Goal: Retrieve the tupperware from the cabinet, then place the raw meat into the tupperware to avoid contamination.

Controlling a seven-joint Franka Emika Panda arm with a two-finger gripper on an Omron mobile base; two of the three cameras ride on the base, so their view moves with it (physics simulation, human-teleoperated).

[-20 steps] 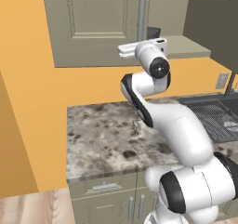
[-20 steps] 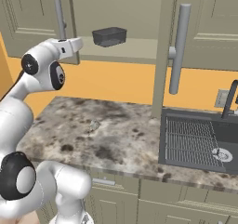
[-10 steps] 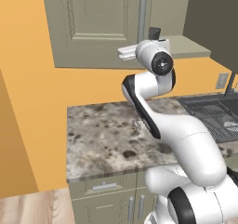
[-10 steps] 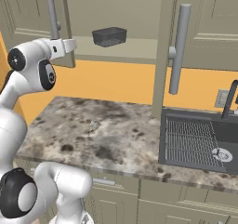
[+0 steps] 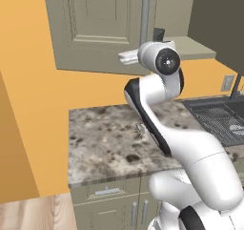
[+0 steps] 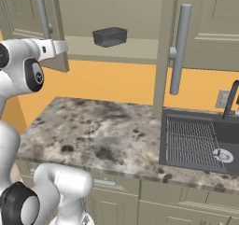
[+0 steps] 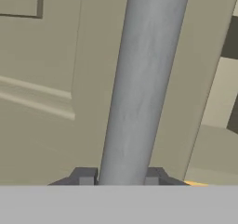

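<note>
Gripper (image 7: 119,180) seems clamped on the cabinet's bar handle (image 7: 139,83); swing the door (image 5: 102,26) wider, toward 9 o'clock, before reaching the tupperware (image 6: 110,36).

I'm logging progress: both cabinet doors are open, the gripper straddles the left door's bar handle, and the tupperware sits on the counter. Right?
Not quite. The tupperware sits on the cabinet shelf, not the counter, as the right base view shows. The gripper does straddle the bar handle.
</note>
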